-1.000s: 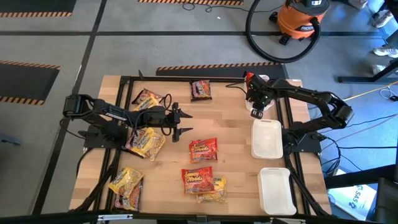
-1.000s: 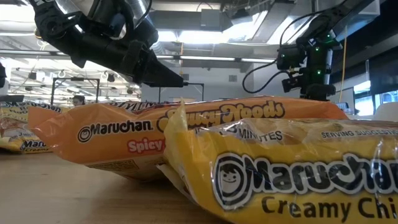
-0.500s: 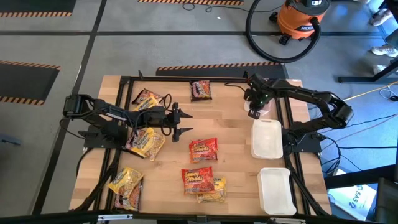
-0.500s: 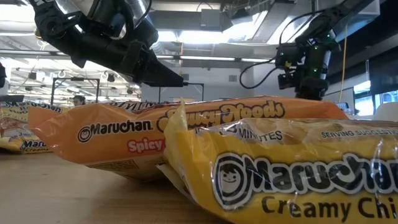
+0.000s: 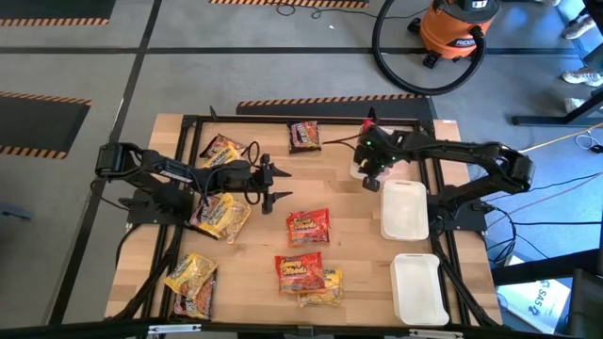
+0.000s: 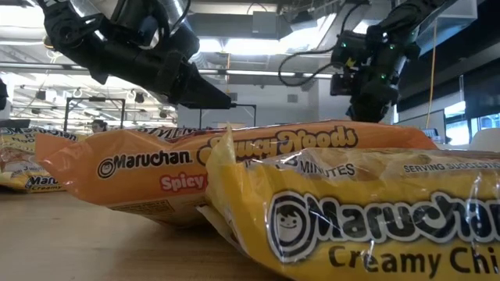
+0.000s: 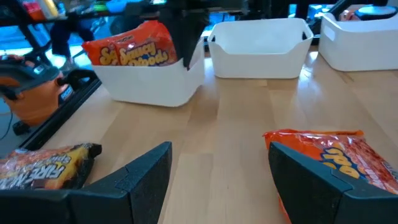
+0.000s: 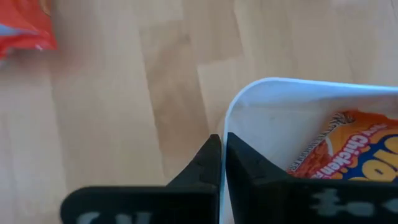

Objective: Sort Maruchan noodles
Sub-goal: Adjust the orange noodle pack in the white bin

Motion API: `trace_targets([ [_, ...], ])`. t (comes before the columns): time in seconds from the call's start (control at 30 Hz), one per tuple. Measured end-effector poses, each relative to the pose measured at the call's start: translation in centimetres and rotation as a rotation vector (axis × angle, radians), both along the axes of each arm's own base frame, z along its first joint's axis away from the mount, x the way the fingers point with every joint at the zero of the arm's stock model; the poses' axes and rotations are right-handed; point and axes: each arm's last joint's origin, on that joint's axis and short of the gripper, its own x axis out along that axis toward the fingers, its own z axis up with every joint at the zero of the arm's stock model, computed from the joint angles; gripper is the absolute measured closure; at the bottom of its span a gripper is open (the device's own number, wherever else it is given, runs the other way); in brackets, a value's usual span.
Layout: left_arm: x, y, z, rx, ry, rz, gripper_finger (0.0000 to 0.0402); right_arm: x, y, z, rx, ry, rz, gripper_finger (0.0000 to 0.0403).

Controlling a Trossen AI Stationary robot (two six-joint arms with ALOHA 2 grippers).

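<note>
Yellow and orange noodle packets (image 5: 303,275) at near tabletop (image 5: 349,245) edge, more at centre & left, left gripper (image 5: 280,185) mid-table w/ jaws wide open, empty, right gripper (image 5: 369,179) jaws closed at far tray (image 8: 273,112) rim, orange packet (image 8: 357,152) inside.

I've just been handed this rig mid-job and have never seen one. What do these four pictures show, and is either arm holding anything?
Two dark robot arms work at a wooden table. One picture looks straight down, one sits at tabletop height behind noodle packets, and one rides on each wrist. More packets lie scattered on the table, and white trays stand at the right. The left arm waits mid-table, jaws open and empty. The right arm has its jaws shut at the rim of a tray holding an orange packet. Whether they pinch the rim is unclear.
</note>
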Motion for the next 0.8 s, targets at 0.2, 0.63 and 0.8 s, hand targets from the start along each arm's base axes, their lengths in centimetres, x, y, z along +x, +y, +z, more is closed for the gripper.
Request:
trace_targets([
  [0.2, 0.9, 0.2, 0.8, -0.01, -0.007, 0.02, 0.014, 1.5, 1.5, -0.1, 0.043, -0.075, 0.082, 0.0402],
  [0.63, 7.5, 1.5, 1.3, -0.115, 0.121, 0.157, 0.014, 3.9, 3.1, -0.4, 0.039, -0.139, 0.074, 0.033],
  [0.8, 9.8, 2.8, 2.6, -0.174, 0.184, 0.23, 0.014, 4.0, 3.2, 2.4, 0.032, -0.023, 0.094, 0.0247],
])
